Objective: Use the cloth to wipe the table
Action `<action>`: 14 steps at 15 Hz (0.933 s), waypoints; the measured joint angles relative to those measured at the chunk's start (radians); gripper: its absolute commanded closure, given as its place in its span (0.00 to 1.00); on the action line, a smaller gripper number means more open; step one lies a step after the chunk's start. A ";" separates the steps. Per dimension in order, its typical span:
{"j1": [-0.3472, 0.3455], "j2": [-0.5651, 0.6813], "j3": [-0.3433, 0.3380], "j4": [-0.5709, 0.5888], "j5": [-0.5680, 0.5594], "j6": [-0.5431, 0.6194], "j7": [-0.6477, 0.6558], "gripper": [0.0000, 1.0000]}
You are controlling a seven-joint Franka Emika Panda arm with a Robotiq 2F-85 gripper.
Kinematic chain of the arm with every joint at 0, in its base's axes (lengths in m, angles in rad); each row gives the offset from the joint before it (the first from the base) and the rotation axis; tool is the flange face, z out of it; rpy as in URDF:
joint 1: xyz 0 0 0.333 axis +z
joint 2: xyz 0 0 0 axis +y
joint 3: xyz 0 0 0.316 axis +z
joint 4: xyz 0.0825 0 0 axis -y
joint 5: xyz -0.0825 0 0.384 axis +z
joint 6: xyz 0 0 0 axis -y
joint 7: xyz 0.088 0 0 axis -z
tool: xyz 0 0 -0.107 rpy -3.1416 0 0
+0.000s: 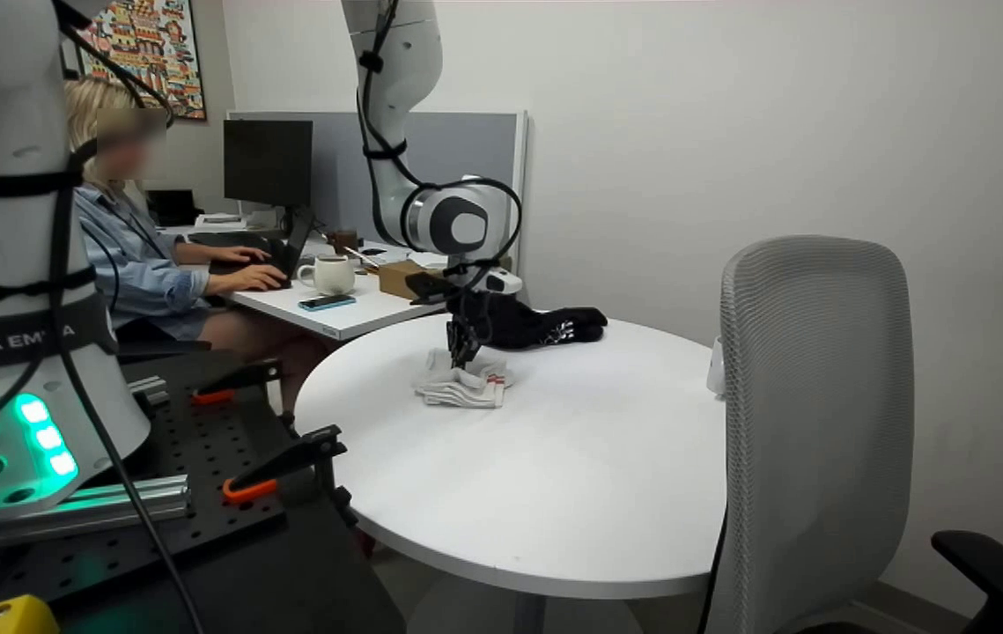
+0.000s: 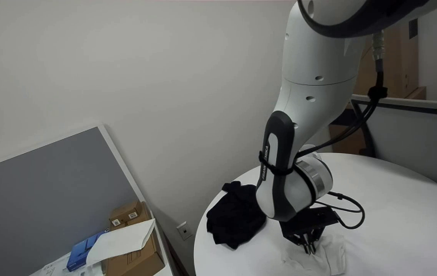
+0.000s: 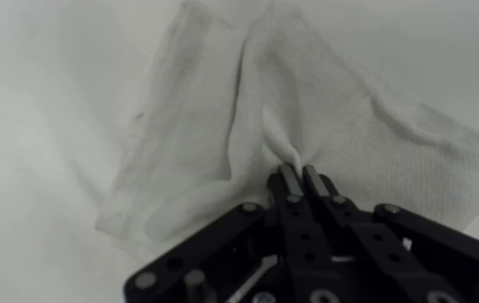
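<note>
Pincer: The pincer (image 3: pixel 300 171) points downward, its two fingertips (image 3: pixel 291 181) drawn together and clamped on a raised fold of white cloth (image 3: pixel 197 126).
Cloth: Layered and creased toward the grip, it lies on the round white worktop (image 1: pixel 554 475); red stripes (image 1: pixel 497 384) mark one edge in an exterior view.
Black bundle: Dark fabric (image 2: pixel 237 218) rests on the worktop near the cloth, close to the rim, a white pattern visible in an exterior view.
Arm: The white robot arm (image 2: pixel 314 92), cables strapped along it, reaches down over the worktop.
Base: Lights (image 1: pixel 48 438) glow green at the robot's foot.
Seat: A gray mesh-backed chair (image 1: pixel 818 414) stands beside the worktop.
Desk: A white mug (image 1: pixel 334 276) and a phone (image 1: pixel 327 302) sit on a neighboring desk (image 1: pixel 369 309), where a person (image 1: pixel 144 242) in a blue shirt works at a laptop (image 1: pixel 298 239), near a dark monitor (image 1: pixel 268 163).
Backdrop: A gray partition (image 1: pixel 466 145) rises behind the desk.
</note>
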 measured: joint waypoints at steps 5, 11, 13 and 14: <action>-0.042 -0.097 -0.010 -0.231 0.061 0.075 0.000 0.99; -0.127 -0.157 -0.044 -0.397 0.146 0.149 0.000 0.99; -0.156 -0.159 -0.076 -0.406 0.151 0.158 0.000 0.99; -0.166 -0.159 -0.099 -0.404 0.151 0.159 0.000 0.99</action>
